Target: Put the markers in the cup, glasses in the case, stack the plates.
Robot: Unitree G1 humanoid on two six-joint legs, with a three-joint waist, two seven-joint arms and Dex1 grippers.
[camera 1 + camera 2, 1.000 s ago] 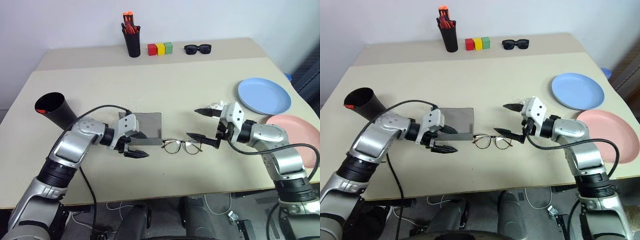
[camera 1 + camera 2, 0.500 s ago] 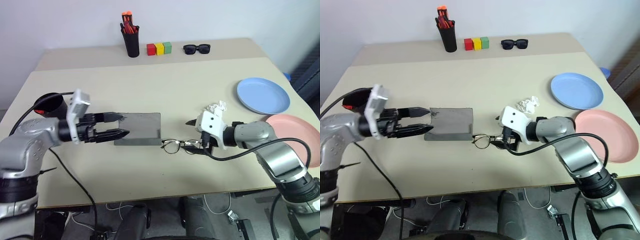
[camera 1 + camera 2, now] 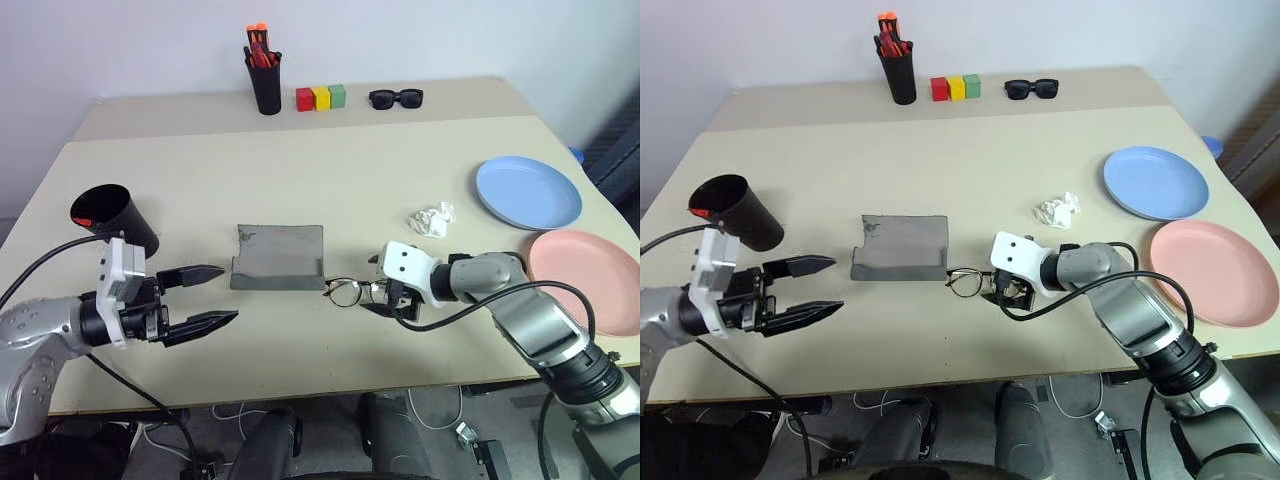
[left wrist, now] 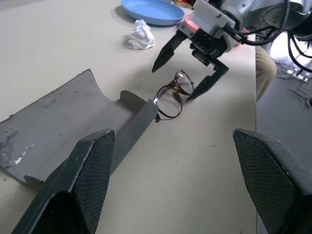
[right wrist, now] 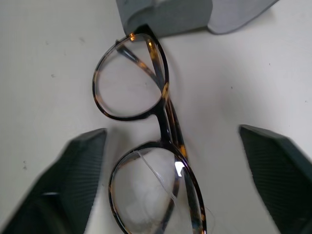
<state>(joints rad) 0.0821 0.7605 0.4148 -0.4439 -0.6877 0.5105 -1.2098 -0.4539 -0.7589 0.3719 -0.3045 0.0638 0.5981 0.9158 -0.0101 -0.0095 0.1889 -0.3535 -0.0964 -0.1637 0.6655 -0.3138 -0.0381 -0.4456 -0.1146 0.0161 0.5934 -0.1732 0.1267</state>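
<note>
The cup point(image 3: 113, 217) is seen leaning near the left edge of the worktop point(image 3: 330, 170), with something red showing inside its mouth. The left claw point(image 3: 205, 296) has been pulled back from the case point(image 3: 278, 257) toward the front left corner of the worktop. It is now well apart from the case, its two fingers are spread wide, and nothing is held in them.

The case is left lying open in the middle of the worktop, with its lid up. That looks like a finished step: the case is ready to be filled.

The glasses point(image 3: 358, 291) are lying just to the right of the case, with one lens almost touching its front corner. The right claw point(image 3: 385, 287) has been lowered and swung in over the right lens since a second ago. Its fingers are still apart, one on each side of the frame, and they are starting to be brought together. The glasses are not yet pinched. A gentle grip is likely needed next, because the frame is thin.

Near the right edge, the blue plate point(image 3: 528, 192) and the pink plate point(image 3: 590, 280) are seen side by side, not stacked. That step is not yet done.
</note>
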